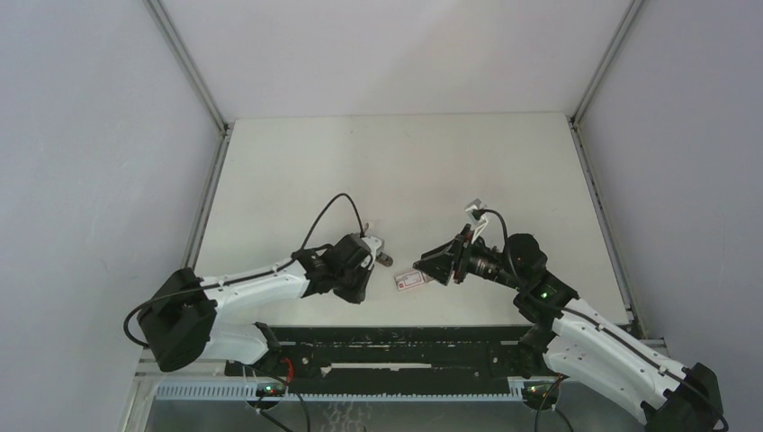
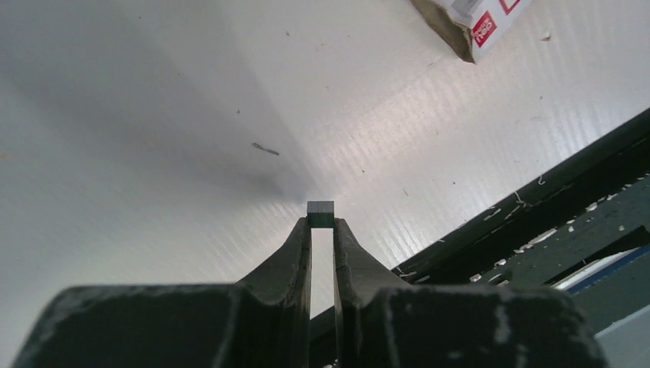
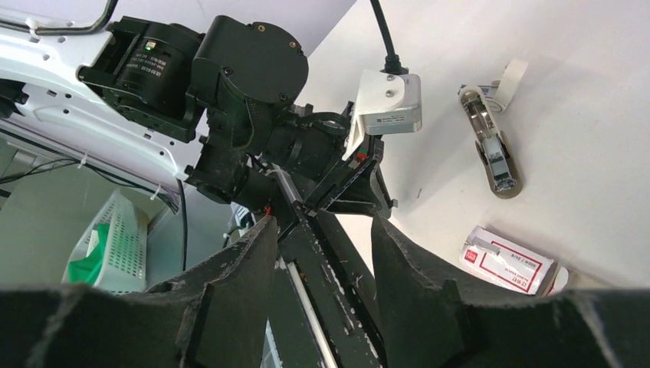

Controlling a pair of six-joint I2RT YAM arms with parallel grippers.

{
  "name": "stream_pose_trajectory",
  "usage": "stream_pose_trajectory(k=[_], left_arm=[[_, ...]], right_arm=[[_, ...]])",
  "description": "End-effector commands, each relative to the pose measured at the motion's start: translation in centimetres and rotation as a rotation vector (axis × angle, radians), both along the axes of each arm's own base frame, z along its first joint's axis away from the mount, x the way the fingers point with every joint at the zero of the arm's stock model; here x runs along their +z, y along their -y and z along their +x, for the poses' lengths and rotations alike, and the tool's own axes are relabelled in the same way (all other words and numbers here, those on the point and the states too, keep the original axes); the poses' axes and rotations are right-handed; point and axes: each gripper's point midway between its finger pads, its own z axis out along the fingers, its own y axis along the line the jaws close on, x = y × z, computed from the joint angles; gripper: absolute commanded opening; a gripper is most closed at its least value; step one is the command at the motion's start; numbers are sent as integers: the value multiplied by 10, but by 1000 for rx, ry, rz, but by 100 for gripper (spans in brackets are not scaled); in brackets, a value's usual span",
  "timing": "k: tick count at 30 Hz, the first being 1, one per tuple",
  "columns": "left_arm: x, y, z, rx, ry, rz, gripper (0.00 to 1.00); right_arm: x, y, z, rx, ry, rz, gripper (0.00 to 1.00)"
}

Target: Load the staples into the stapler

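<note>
1. Currently my left end effector is clamped on the staples. The strip shows end-on as a small grey square at the fingertips, over the desk.
2. My right end effector has its jaws apart with nothing between them, near the red-and-white box.
3. The stapler lies opened on the desk, white top swung back and metal channel facing up. It is just beside the left arm's wrist and beyond the box as the right wrist sees it.
4. The left arm is clearly the nearer one, yet the stapler is outside its wrist view, so it lies ahead of the strip, just past the view's top edge.
5. From above, the stapler's long axis runs roughly away from the bases. I judge I must bring the strip over and line it up with that channel before lowering.
</note>
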Motion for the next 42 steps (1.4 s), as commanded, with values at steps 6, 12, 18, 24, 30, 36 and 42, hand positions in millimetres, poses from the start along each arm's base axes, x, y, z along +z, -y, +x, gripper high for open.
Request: stream_pose_trajectory(k=[6, 12, 18, 24, 30, 36, 42], left_arm=[[2, 8, 8, -47, 3, 68, 16], [-9, 11, 4, -71, -45, 105, 18], [-12, 11, 6, -71, -40, 135, 35], [3, 15, 13, -56, 18, 87, 57], [35, 18, 28, -22, 145, -7, 69], [68, -16, 75, 233, 331, -182, 73], [95, -81, 117, 575, 592, -378, 78]], right_arm=[[-1, 7, -2, -4, 31, 9, 48], [-4, 12, -4, -12, 27, 15, 48], [-6, 15, -4, -22, 23, 10, 48], [-17, 18, 2, -61, 20, -36, 48], [-33, 14, 10, -97, 48, -164, 48], [-54, -6, 18, -122, 81, -353, 48], [-89, -37, 24, -82, 75, -591, 47]])
